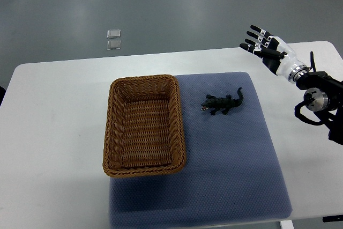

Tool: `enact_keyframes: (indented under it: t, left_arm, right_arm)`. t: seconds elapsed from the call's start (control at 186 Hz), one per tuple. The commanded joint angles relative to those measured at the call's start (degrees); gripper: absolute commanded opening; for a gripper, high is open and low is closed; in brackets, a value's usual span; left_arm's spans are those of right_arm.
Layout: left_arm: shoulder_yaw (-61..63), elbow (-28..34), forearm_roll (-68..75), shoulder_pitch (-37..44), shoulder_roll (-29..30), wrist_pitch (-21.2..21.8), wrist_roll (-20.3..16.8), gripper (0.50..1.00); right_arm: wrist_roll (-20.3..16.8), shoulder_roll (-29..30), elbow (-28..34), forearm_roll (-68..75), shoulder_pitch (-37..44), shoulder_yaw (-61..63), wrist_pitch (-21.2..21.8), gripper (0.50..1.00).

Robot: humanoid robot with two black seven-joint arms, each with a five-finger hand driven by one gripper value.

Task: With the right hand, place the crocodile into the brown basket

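Clearly the reach has not yet begun. The small dark plastic crocodile toy lies on the blue-grey textured mat, just right of the brown woven rectangular basket and not touching it. Its head appears to point left toward the basket, and its tail curls away to the far right.

The black-and-white right hand hovers over the far right of the white table, well apart from the toy. Its fingers are spread and hold nothing. The left arm does not show.

In my judgement, the hand should come down and left over the toy's thick middle. The fingers should close across the body rather than on the thin tail or the splayed legs. The toy looks hard, knobbly and low, so a pinch from above must reach close to the mat. The mat's dimpled surface will likely keep the toy from sliding.

The basket is tightly woven wicker with a rolled rim and sloping walls, and it is empty. The toy should be lifted clear of the right wall before it is let go over the flat bottom.
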Motion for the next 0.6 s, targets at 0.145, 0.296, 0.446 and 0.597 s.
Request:
enact_keyframes:
  t: [0.145,0.296,0.446,0.597]
  left_arm:
    - [0.0,0.0,0.1,0.0,0.0,0.0,0.1,1.000]
    - [0.0,0.0,0.0,0.0,0.0,0.0,0.0,1.000]
    - [0.1,0.0,0.0,-0.4,0.0,0.0,0.1,1.000]
    - [0.1,0.0,0.0,-0.4,0.0,0.0,0.0,1.000]
  right_arm:
    - [-0.1,0.0,0.1,0.0,0.0,-0.1,0.0,0.928]
    - [-0.1,0.0,0.1,0.0,0.0,-0.1,0.0,0.928]
    - [-0.1,0.0,0.0,0.0,0.0,-0.1,0.1,0.928]
    - [-0.1,0.0,0.0,0.0,0.0,0.0,0.1,0.928]
